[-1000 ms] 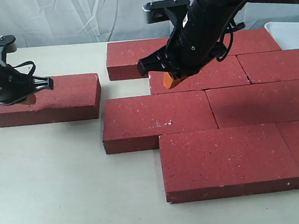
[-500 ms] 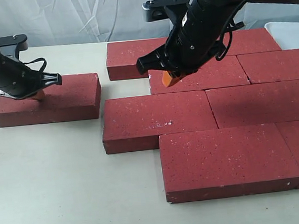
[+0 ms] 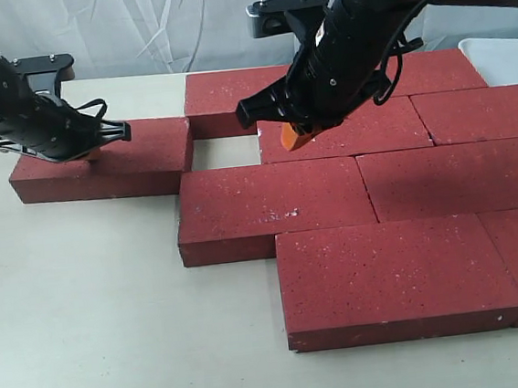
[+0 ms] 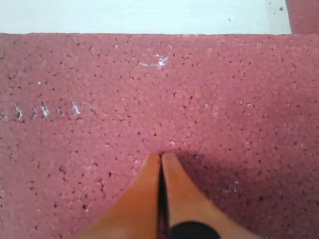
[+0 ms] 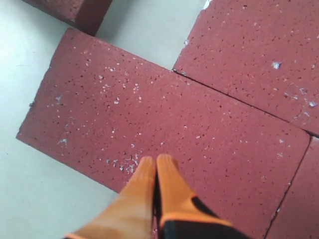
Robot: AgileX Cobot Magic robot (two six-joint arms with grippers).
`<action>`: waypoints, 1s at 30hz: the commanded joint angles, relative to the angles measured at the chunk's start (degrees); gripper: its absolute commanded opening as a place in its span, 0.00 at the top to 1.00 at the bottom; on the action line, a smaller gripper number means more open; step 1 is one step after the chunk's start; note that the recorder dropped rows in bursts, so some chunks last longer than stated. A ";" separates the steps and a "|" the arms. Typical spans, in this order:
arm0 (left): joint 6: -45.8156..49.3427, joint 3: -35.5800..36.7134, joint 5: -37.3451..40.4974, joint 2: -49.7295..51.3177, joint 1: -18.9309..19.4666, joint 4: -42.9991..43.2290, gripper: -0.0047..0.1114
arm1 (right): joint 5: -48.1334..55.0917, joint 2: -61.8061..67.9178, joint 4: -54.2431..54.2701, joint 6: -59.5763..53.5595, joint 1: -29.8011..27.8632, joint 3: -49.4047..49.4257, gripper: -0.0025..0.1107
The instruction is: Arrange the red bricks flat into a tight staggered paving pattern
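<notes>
Several red bricks [image 3: 360,193] lie flat in staggered rows on the right half of the table. One loose red brick [image 3: 137,164] lies to their left, its right end close to the back-row brick [image 3: 232,100]. My left gripper [image 3: 90,153] is shut with nothing in it. In the left wrist view its orange fingertips [image 4: 161,156] press on the loose brick's top [image 4: 149,89]. My right gripper [image 3: 292,138] is shut and empty, hovering over the left end of the second row. The right wrist view shows it [image 5: 156,159] above a flecked brick [image 5: 164,109].
A bare patch of table [image 3: 225,151] shows between the loose brick and the second-row brick [image 3: 354,130]. A white container [image 3: 507,55] stands at the back right. Pale tabletop [image 3: 96,310] spreads across the front left. A white cloth hangs behind.
The left gripper has slid the loose brick to the right, narrowing the gap to the laid rows. The right arm has stayed still.
</notes>
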 commanded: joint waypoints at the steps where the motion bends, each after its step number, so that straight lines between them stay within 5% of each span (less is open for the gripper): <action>1: 0.04 0.58 2.33 1.59 -1.58 -2.10 0.96 | -0.31 -0.59 -0.27 -0.14 -0.31 0.27 0.98; 20: 0.04 0.34 8.85 -0.25 -1.66 -7.84 0.96 | -0.31 -0.59 -0.27 -0.14 -0.31 0.27 0.98; 30: 0.04 0.34 8.60 -7.94 0.07 -2.13 0.96 | -0.36 -0.59 -0.08 -0.14 -0.31 0.27 0.98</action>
